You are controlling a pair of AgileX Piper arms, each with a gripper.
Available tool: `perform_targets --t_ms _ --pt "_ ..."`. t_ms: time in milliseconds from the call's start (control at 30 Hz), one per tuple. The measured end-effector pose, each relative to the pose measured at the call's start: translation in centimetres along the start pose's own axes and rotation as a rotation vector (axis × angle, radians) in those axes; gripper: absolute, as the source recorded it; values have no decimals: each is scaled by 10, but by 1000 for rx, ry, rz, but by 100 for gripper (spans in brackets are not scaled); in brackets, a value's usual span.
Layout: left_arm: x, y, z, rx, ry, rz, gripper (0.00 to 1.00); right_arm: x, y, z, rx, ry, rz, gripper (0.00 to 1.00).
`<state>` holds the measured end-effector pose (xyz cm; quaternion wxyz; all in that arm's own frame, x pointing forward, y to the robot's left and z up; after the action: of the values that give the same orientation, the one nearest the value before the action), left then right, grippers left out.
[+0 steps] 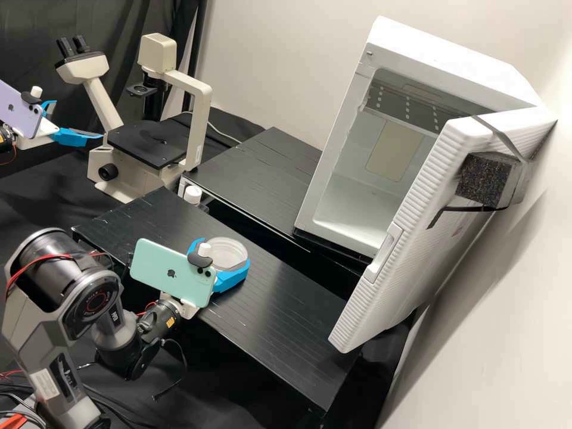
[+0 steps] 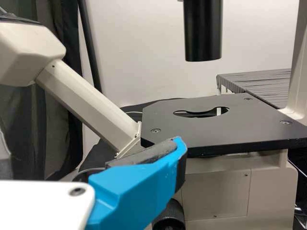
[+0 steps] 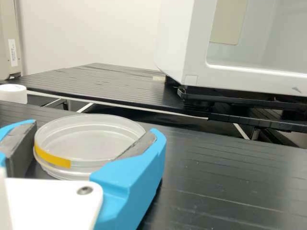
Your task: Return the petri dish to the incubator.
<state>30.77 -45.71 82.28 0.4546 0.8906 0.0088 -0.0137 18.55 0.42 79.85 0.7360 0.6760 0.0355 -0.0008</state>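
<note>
I'm seeing a cream microscope (image 1: pixel 150 143) | dark curtain (image 1: pixel 113 27) behind it | white cap (image 1: pixel 192 195) near its base | pale wall (image 1: pixel 268 71) beyond

From where I sit at the controls, I'm looking into a laboratory. In the high view I can see a microscope (image 1: pixel 199 113) with twin eyepieces (image 1: pixel 72 46) and a flat black stage (image 1: pixel 143 143), a white incubator (image 1: pixel 453 56) standing with its door (image 1: pixel 411 220) open, and a clear round petri dish (image 1: pixel 228 253) on the black bench (image 1: pixel 286 333).
</note>
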Motion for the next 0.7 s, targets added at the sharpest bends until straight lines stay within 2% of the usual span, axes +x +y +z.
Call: perform_targets --t_ms 500,700 --pt "0 0 0 0 0 0 100 -2 5 -2 -4 14 18 0" --pt "0 0 0 0 0 0 100 -3 22 7 29 -35 72 0"
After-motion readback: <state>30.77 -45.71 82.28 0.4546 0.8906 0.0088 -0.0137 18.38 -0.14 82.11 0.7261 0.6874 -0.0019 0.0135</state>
